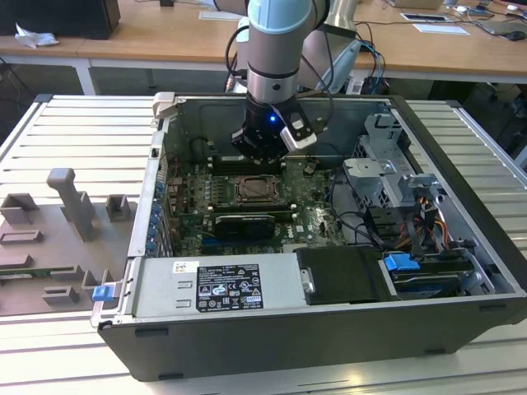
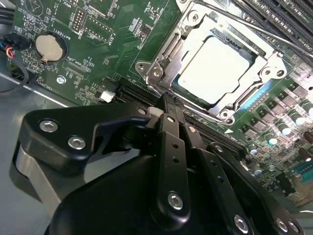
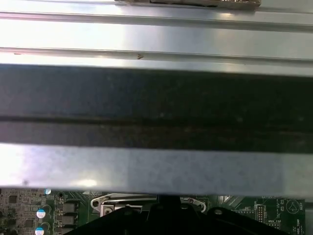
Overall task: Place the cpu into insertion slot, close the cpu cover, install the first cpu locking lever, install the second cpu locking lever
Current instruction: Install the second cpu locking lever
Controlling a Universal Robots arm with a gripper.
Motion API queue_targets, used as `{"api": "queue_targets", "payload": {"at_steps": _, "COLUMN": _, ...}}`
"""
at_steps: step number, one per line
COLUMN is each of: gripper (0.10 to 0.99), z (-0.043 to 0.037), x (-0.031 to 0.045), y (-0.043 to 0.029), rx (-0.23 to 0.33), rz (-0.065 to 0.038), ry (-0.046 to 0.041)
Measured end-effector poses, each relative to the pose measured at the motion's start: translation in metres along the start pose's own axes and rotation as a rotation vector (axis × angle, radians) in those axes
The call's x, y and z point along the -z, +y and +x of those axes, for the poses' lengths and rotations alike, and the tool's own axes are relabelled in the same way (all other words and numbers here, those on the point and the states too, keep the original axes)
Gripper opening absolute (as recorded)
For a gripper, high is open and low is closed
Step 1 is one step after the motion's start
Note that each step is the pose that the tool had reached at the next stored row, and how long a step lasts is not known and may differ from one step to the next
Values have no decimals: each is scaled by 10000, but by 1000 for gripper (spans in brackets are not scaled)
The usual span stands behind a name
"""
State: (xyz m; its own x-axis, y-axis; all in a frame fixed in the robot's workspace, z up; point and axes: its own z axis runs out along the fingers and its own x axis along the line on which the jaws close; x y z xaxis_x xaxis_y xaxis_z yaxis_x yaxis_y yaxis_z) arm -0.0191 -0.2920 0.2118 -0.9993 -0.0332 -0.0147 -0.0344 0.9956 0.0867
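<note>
The cpu (image 2: 215,68), a pale silvery square, lies flat in the insertion slot (image 2: 146,68) on the green board. The cpu cover (image 2: 261,61) rests down around it, and the chip shows through its window. A thin metal lever rod (image 2: 254,35) runs along one side of the socket. My gripper (image 2: 168,100) has its black fingers shut together with nothing between them, the tips just off the socket's edge. In the exterior view the gripper (image 1: 262,156) hangs just behind the insertion slot (image 1: 257,191) inside the open case.
The long black graphics card (image 1: 243,222) lies in front of the socket and memory slots (image 2: 274,14) flank it. A coin battery (image 2: 47,46) sits on the board. The power supply (image 1: 214,284), drive cage (image 1: 387,177) and case wall (image 3: 156,98) close in. A grey fixture tray (image 1: 58,239) lies outside.
</note>
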Motion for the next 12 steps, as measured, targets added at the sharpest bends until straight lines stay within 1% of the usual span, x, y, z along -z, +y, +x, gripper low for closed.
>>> {"api": "queue_targets", "payload": {"at_steps": 5, "gripper": 106, "z": 1, "x": 3, "y": -37, "rx": 0, "rz": 1, "ry": 1}}
{"api": "queue_targets", "payload": {"at_steps": 12, "gripper": 106, "z": 2, "x": 5, "y": -57, "rx": 0, "rz": 0, "ry": 0}}
